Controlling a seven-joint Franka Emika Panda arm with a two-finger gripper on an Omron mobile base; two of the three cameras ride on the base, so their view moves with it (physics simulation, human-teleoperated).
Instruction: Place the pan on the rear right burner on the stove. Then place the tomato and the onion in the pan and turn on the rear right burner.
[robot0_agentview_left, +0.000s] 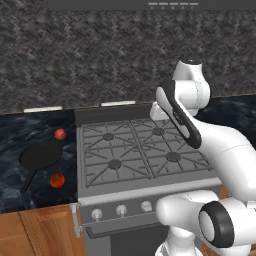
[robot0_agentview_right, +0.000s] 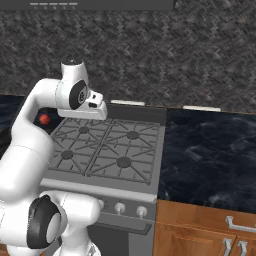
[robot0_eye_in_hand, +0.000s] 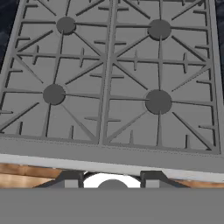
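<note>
The black pan (robot0_agentview_left: 41, 155) lies on the dark counter left of the stove (robot0_agentview_left: 140, 150), its handle pointing toward the front. The pinkish onion (robot0_agentview_left: 60, 134) (robot0_agentview_right: 44, 119) rests behind the pan. The orange-red tomato (robot0_agentview_left: 57, 180), with its dark stem spot, sits in front of the pan. Nothing stands on the rear right burner (robot0_agentview_left: 158, 131) (robot0_agentview_right: 132, 135). My gripper (robot0_eye_in_hand: 111, 178) (robot0_agentview_right: 93, 113) hangs open and holds nothing, high over the stove's grates (robot0_eye_in_hand: 109, 87) and far from the pan.
Round silver knobs (robot0_agentview_left: 121, 210) (robot0_agentview_right: 120, 207) line the stove's front above a bar handle. Dark counter (robot0_agentview_right: 210, 150) runs on both sides over wooden cabinets. A patterned stone wall closes the back. My own forearm (robot0_agentview_left: 182, 122) crosses above the stove's right side.
</note>
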